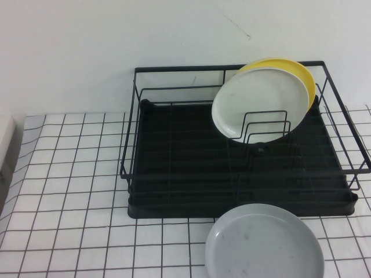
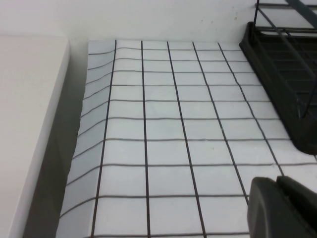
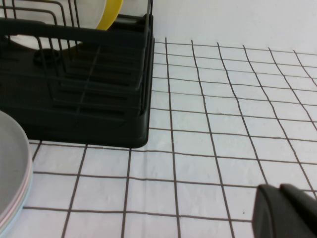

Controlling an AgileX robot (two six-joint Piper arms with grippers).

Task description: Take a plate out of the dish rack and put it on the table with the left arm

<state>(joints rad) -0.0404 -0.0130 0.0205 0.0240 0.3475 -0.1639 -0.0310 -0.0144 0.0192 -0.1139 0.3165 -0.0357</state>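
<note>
At upper right of the high view, the white plate (image 1: 255,107) leans in the dish rack (image 1: 174,174) before a yellow plate (image 1: 304,75); a grey plate (image 1: 264,243) lies on the table (image 1: 69,191) below. At the left wrist view's lower right, the left gripper (image 2: 283,208) hangs clenched, empty. At the right wrist view's lower right, the right gripper (image 3: 287,210) looks pressed together too.

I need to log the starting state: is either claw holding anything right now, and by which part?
Nothing is held. The left claw is shut and empty over the table; the white plate sits untouched in the dish rack.
</note>
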